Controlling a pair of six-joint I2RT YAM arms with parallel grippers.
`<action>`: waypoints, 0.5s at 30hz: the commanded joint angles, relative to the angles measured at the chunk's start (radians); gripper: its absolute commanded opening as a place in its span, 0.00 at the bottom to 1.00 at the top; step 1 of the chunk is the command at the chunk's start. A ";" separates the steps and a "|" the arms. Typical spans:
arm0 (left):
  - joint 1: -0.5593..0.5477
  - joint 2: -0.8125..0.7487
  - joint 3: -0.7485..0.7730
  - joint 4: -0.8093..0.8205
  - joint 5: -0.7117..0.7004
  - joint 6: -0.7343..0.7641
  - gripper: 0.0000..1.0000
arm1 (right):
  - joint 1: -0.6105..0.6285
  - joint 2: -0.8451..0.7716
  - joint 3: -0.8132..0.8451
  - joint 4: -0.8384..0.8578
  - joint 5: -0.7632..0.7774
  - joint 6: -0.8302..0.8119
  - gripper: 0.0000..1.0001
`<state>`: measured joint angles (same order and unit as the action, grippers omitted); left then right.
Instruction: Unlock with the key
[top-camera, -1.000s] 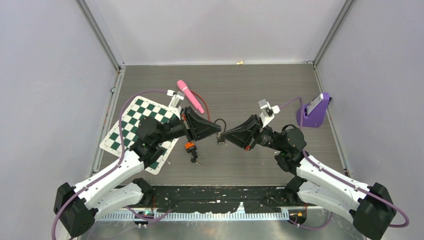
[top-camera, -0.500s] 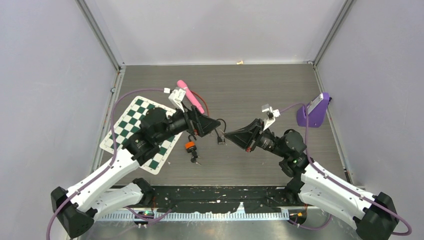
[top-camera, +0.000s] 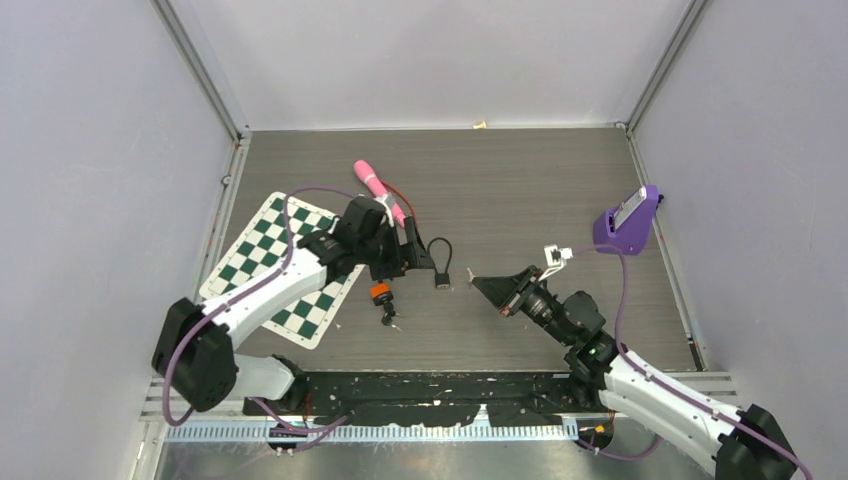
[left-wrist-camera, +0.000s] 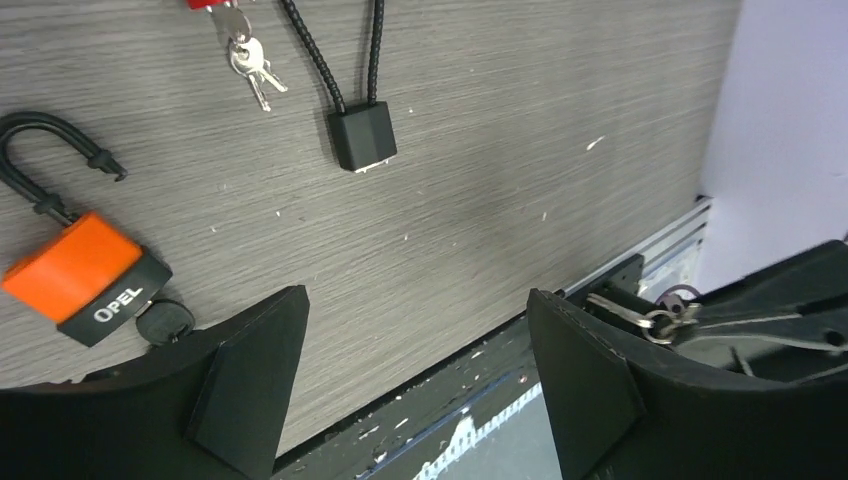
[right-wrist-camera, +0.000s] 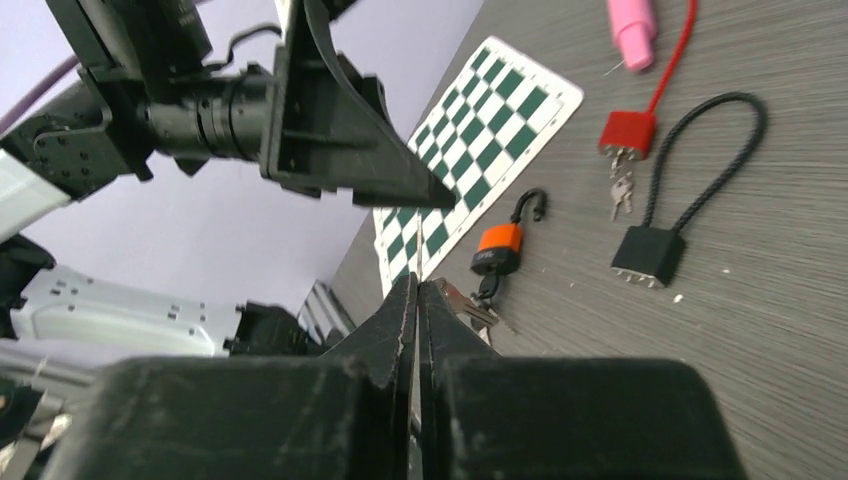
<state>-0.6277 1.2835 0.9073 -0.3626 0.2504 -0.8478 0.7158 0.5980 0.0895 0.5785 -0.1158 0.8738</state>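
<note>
- Nearest us, the right gripper is pinched tight on a small key.
- Just left of its tip, the black cable padlock lies flat on the table, touched by neither gripper.
- The orange padlock lies near it.
- Our left gripper hovers over them, fingers spread wide and empty.

padlock left of cable lock, on table
</note>
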 joint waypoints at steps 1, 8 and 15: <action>-0.048 0.117 0.143 -0.145 -0.048 -0.043 0.81 | -0.004 -0.128 -0.035 -0.028 0.213 0.051 0.05; -0.127 0.434 0.425 -0.421 -0.180 -0.045 0.75 | -0.004 -0.286 -0.060 -0.198 0.296 0.026 0.05; -0.142 0.660 0.609 -0.488 -0.241 -0.057 0.71 | -0.005 -0.310 -0.066 -0.218 0.280 0.016 0.05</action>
<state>-0.7692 1.8877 1.4261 -0.7490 0.0784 -0.8886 0.7158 0.2890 0.0223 0.3744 0.1413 0.8967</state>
